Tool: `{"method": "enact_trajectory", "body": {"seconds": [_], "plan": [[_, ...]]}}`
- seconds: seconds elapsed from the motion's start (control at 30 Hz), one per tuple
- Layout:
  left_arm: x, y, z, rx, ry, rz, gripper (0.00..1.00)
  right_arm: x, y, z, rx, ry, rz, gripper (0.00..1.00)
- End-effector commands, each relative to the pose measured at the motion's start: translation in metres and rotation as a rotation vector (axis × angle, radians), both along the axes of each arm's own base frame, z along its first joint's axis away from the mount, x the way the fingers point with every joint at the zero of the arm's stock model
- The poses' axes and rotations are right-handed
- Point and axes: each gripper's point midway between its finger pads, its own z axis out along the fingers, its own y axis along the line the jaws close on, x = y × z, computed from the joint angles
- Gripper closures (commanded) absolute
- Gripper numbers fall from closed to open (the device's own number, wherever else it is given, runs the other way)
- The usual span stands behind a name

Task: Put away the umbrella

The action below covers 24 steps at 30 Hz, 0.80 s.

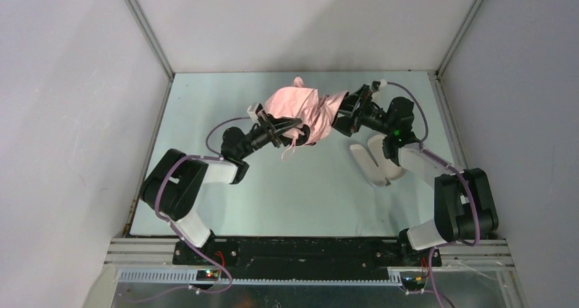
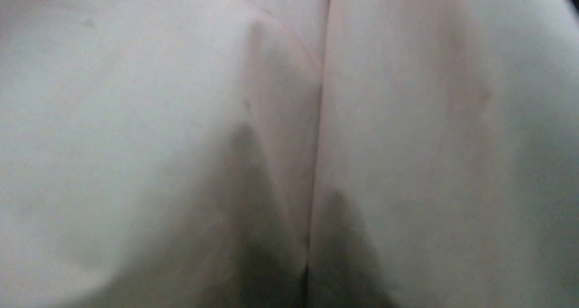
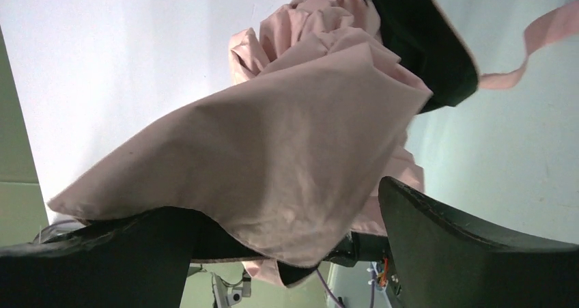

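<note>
The umbrella (image 1: 300,110) is a bunched pale pink canopy held above the table at the back centre. My left gripper (image 1: 287,129) reaches into its left side from below and appears shut on it. The left wrist view is filled by pink fabric (image 2: 205,117), which hides the fingers. My right gripper (image 1: 339,117) is at the canopy's right end, open wide. In the right wrist view the fabric (image 3: 273,158) hangs loosely between the two dark fingers (image 3: 471,253), unclamped. The black underside (image 3: 423,42) and a pink strap (image 3: 539,35) show beyond.
An off-white oblong case (image 1: 372,159) lies on the table (image 1: 273,199) in two pieces under the right forearm. Grey walls close in the table on the left, back and right. A purple cable loops beside each arm.
</note>
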Motion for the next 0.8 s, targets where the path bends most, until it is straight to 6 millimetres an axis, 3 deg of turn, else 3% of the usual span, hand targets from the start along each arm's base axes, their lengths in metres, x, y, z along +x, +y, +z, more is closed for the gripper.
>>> {"method": "enact_trajectory", "body": {"seconds": [0.0, 0.13, 0.33, 0.4, 0.5, 0.67, 0.77], "plan": [[-0.005, 0.014, 0.044, -0.083, -0.138, 0.032, 1.0, -0.009, -0.016, 0.004, -0.05, -0.023, 0.013, 0.01], [-0.002, 0.017, 0.047, -0.071, -0.147, 0.039, 1.0, -0.012, -0.035, -0.014, -0.126, 0.022, -0.009, 0.02], [0.002, 0.018, 0.058, -0.087, -0.159, 0.045, 1.0, -0.016, -0.048, -0.016, -0.148, -0.008, -0.016, 0.08], [0.005, 0.019, 0.062, -0.077, -0.17, 0.051, 1.0, -0.016, -0.06, -0.038, -0.206, 0.09, -0.063, 0.1], [0.007, 0.02, 0.067, -0.06, -0.182, 0.056, 1.0, -0.019, -0.069, -0.047, -0.25, 0.087, -0.078, 0.1], [0.012, 0.023, 0.07, -0.038, -0.191, 0.068, 1.0, -0.019, -0.09, -0.056, -0.333, 0.055, -0.148, 0.06], [0.014, 0.022, 0.069, -0.03, -0.193, 0.066, 1.0, -0.015, -0.101, -0.047, -0.289, 0.006, -0.179, 0.03]]}}
